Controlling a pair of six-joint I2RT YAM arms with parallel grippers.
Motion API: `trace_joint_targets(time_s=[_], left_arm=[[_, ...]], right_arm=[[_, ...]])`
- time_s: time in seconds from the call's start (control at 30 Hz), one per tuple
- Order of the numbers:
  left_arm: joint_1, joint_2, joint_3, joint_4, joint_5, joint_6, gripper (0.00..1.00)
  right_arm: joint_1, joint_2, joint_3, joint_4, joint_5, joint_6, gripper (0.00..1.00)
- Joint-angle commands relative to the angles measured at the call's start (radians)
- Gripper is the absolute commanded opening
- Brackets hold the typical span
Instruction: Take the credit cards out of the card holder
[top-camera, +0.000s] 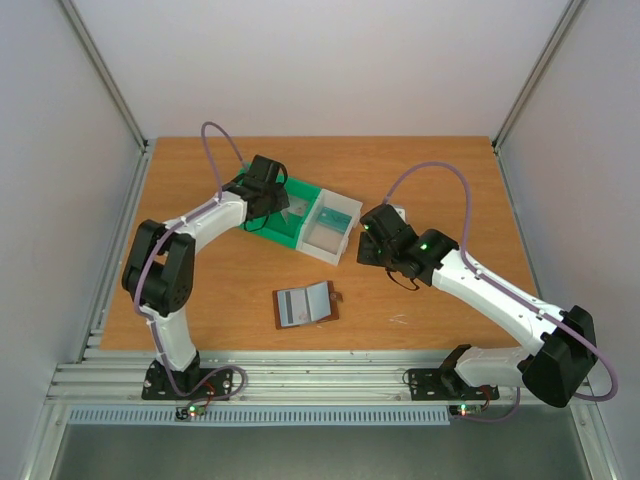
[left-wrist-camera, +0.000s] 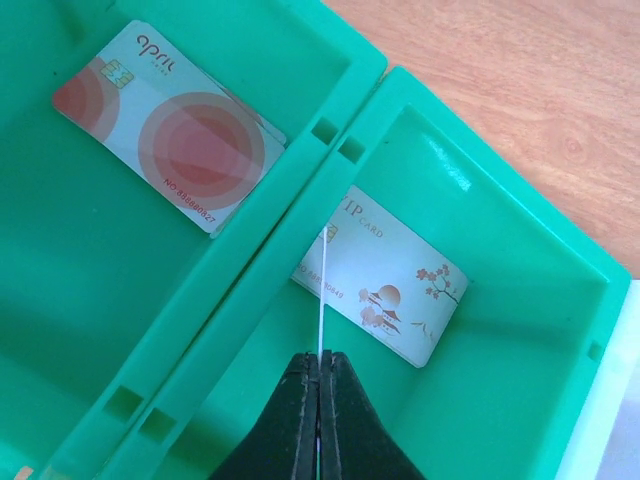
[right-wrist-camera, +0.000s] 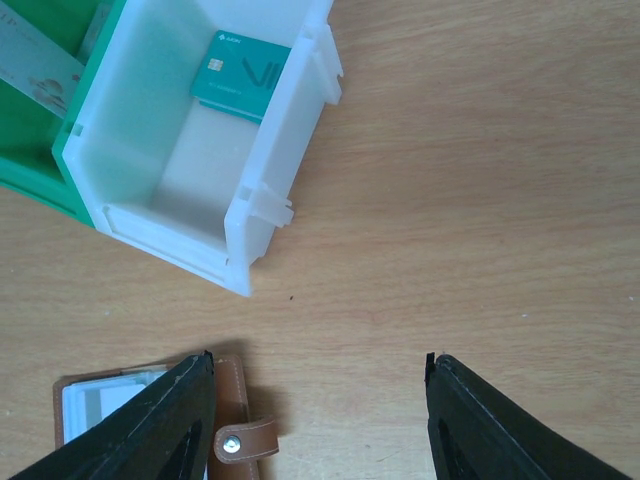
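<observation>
The brown card holder (top-camera: 305, 305) lies open on the table, grey-blue pockets up; its edge and tab also show in the right wrist view (right-wrist-camera: 238, 405). My left gripper (left-wrist-camera: 320, 356) hangs over the green bin (top-camera: 292, 232) and is shut on a thin pale card (left-wrist-camera: 323, 290) held edge-on above the bin's right compartment. A red-circled card (left-wrist-camera: 165, 125) lies in one green compartment, a pale pagoda-print card (left-wrist-camera: 395, 292) in the other. My right gripper (right-wrist-camera: 318, 362) is open and empty above bare table, just right of the card holder's tab.
A white bin (right-wrist-camera: 262, 190) adjoins the green bin (left-wrist-camera: 330, 190) and holds a teal card (right-wrist-camera: 240, 75). Wooden table (top-camera: 430, 180) surrounds the bins, with grey walls and metal rails at its edges.
</observation>
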Motion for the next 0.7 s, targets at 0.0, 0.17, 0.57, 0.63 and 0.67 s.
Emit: trace_joint_targets(time_s=[0.0,0.17,0.57,0.63,0.67], left_arm=[[-0.005,-0.053,0.011,0.004,-0.033,-0.002,0.00],[-0.005,-0.043,0.013,0.032,-0.030,0.014,0.00],[-0.005,-0.045,-0.019,0.189,-0.003,0.025,0.00],[-0.005,-0.036,-0.027,0.226,0.006,0.026,0.00],[-0.005,-0.030,-0.029,0.244,0.010,0.024,0.00]], right_arm=[[0.009,-0.016,0.013,-0.010,0.007,-0.004,0.58],[0.008,-0.008,0.018,-0.005,0.000,-0.005,0.58],[0.007,0.005,0.031,-0.009,0.014,-0.020,0.59],[0.007,0.010,0.035,-0.007,0.013,-0.020,0.59],[0.007,0.014,0.037,-0.007,0.011,-0.021,0.59]])
